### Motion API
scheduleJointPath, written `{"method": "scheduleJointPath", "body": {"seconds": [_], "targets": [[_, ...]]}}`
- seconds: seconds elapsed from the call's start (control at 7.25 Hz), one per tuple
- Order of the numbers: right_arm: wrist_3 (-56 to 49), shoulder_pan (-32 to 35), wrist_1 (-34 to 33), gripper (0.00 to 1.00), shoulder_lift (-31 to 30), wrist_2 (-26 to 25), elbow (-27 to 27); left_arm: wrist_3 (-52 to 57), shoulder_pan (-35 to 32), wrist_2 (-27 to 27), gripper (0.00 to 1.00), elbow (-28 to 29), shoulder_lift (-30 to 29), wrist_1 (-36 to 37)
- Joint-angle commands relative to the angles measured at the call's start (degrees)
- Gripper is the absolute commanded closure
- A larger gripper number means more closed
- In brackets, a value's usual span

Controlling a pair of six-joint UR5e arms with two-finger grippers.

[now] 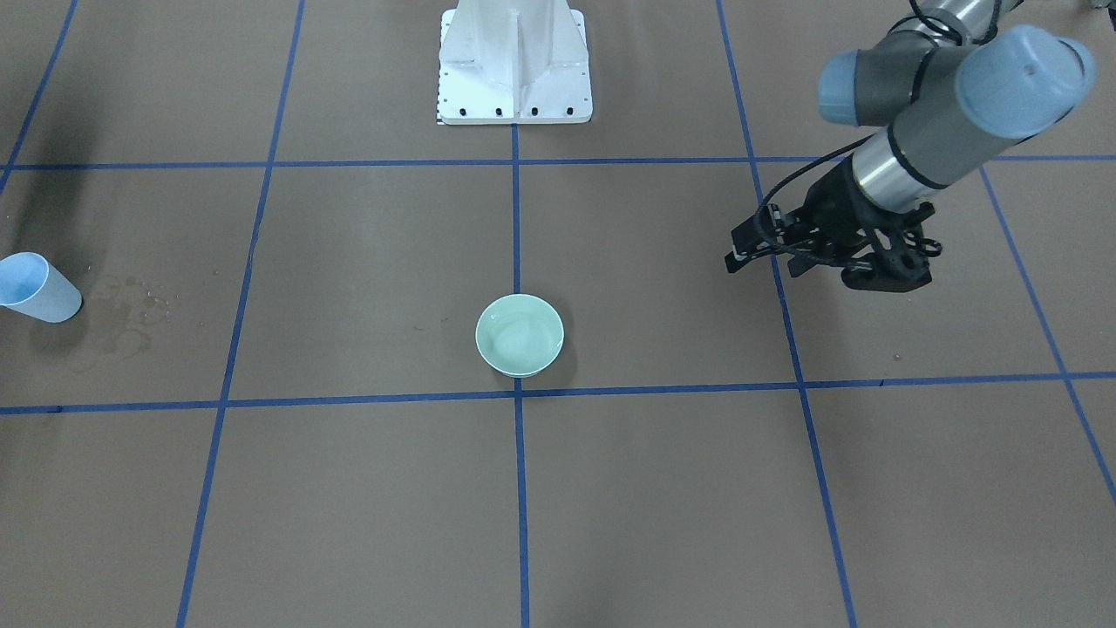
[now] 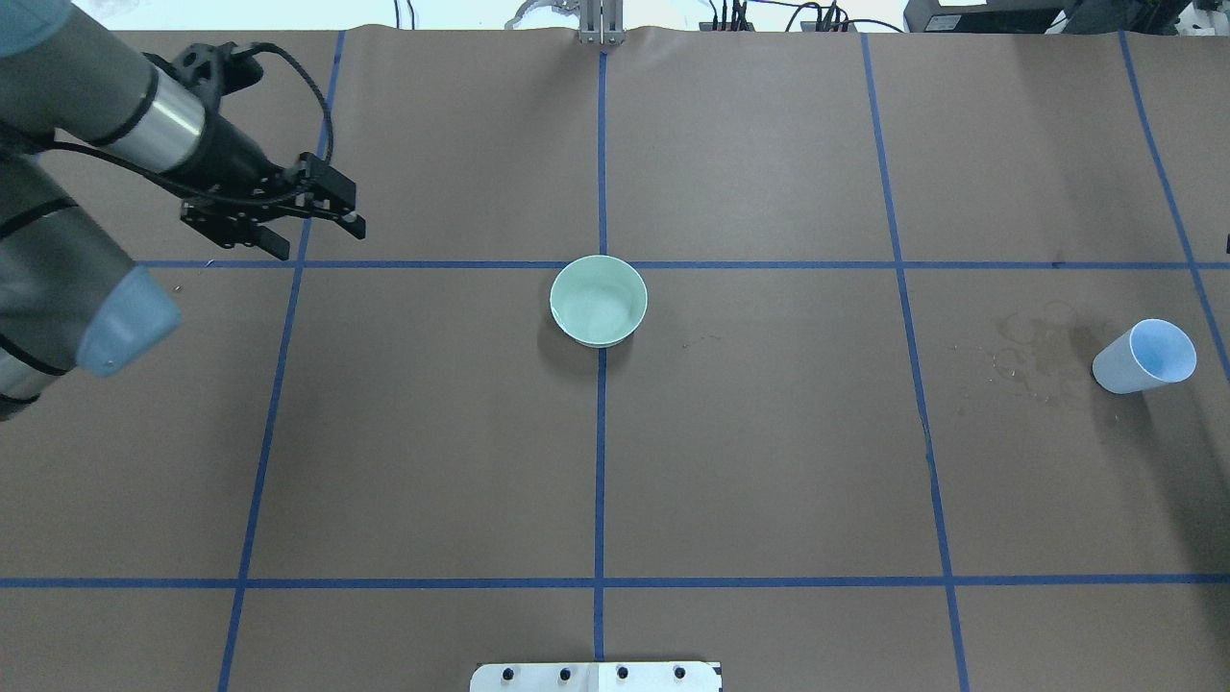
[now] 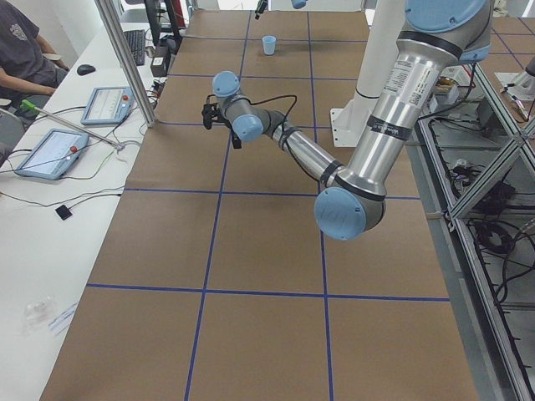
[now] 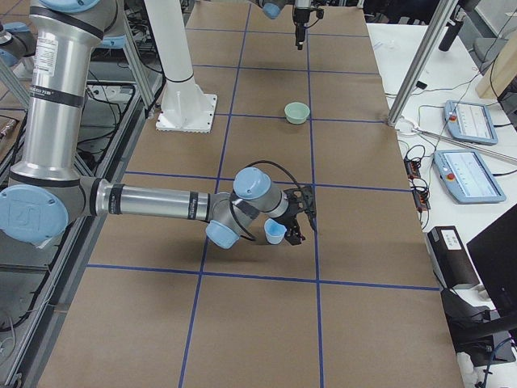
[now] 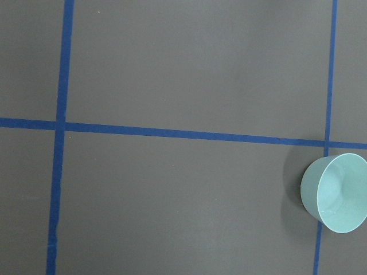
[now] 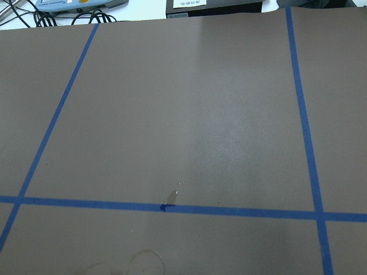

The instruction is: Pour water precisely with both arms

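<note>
At frame right of the front-facing view, the left gripper (image 1: 765, 264) is hung released, fingers spread. The green bowl (image 1: 520, 335) is centred. The blue cup (image 1: 35, 288) stands at the left edge, with water (image 1: 144, 305) glinting as spilt drops beside it. Overhead, no right gripper is shown. Only in the right-side view is the right gripper (image 4: 294, 230) seen, overlapping the cup; it is open. Cup judged light, thin-walled, crushable: to be gripped mid-wall and kept level.

The overhead camera looks down from behind the white pedestal (image 2: 596, 678), the front-facing one from across the table (image 1: 349, 523), both sharing the green bowl (image 2: 598, 300). Side cameras look along it from either end; wrist cameras sit close above.
</note>
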Motion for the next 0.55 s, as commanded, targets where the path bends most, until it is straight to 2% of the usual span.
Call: {"method": "scheduleJointPath", "body": {"seconds": [0.0,0.14,0.28,0.41], "targets": [[-11.95,7.13,-19.06,0.01,5.50,8.96,0.55,-1.44,7.11,8.76,0.00,6.76,-9.59,4.02],[-12.77,7.50,-25.24,0.01,6.57,9.34,1.78,-1.35,9.39,10.70,0.00,12.03,-13.47,3.94],[-13.64,7.68,-28.60,0.01,6.58,9.35,2.57,-1.44,12.20,14.12,0.00,17.13,-18.20,3.85],[-18.18,7.60,-29.59,0.01,6.58,9.35,2.58,-1.53,13.36,14.32,0.00,19.62,-20.43,3.85]]}}
